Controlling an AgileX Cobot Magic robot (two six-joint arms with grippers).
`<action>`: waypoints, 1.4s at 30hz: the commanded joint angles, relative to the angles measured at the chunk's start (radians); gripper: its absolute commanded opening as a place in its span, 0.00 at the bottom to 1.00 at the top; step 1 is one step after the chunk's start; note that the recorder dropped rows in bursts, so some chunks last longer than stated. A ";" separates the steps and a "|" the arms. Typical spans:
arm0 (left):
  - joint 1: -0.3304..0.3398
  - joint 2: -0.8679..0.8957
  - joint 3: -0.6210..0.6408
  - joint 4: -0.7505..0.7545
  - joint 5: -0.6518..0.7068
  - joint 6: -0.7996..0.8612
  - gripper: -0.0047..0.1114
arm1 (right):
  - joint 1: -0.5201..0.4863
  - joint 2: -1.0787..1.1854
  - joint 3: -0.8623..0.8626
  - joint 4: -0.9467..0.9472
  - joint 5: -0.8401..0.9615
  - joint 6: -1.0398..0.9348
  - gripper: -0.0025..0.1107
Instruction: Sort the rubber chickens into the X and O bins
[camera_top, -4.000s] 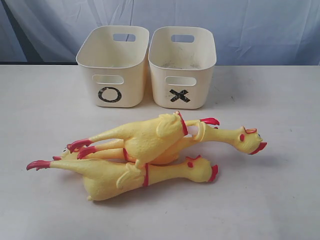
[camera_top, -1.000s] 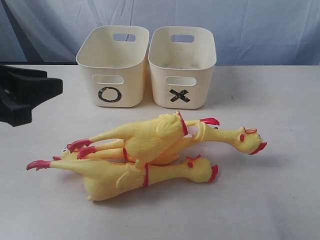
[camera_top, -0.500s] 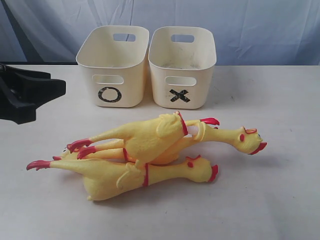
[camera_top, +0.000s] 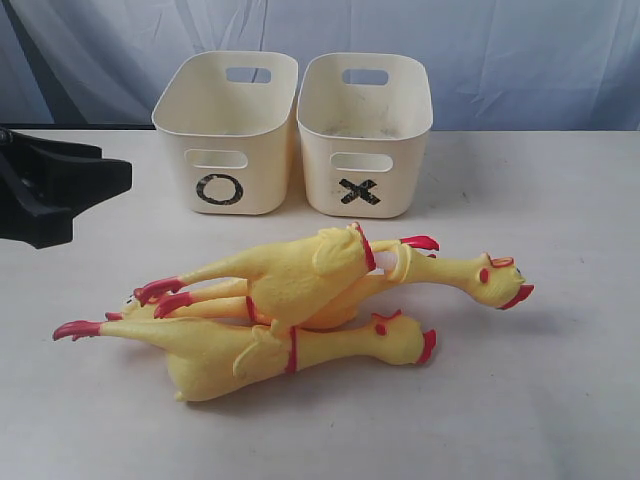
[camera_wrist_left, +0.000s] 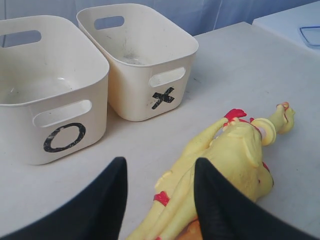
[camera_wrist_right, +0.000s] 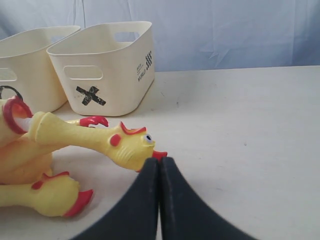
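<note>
Four yellow rubber chickens lie piled mid-table: a top one (camera_top: 290, 270), one under it whose head points left, one whose head (camera_top: 492, 280) points right, and a front one (camera_top: 300, 350). Behind them stand the cream O bin (camera_top: 225, 110) and X bin (camera_top: 365, 110), side by side and holding no chicken. My left gripper (camera_top: 97, 210) hovers open at the table's left edge. In the left wrist view its open fingers (camera_wrist_left: 160, 165) frame the top chicken's legs (camera_wrist_left: 220, 155) without touching. My right gripper (camera_wrist_right: 160, 161) is shut and empty, its tips just short of a chicken's beak (camera_wrist_right: 159, 154). The exterior view does not show it.
The bins O (camera_wrist_left: 20, 130) and X (camera_wrist_left: 135, 95) stand beyond the left gripper's fingers. A blue-grey cloth backdrop (camera_top: 500, 60) hangs behind the table. Bare tabletop (camera_top: 560, 400) lies to the right of the pile and in front of it.
The left gripper has come into the exterior view at the left edge and edged slightly right. The chickens and the bins have not moved.
</note>
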 joint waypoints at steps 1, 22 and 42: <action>0.002 0.002 -0.006 -0.003 0.005 0.002 0.40 | 0.004 -0.005 0.004 0.002 -0.010 -0.003 0.01; 0.002 0.002 -0.006 -0.003 0.005 0.002 0.40 | 0.004 -0.005 0.004 0.255 -0.230 0.027 0.01; 0.002 0.002 -0.006 -0.003 0.025 0.002 0.40 | 0.004 -0.005 -0.086 0.427 -0.245 0.018 0.01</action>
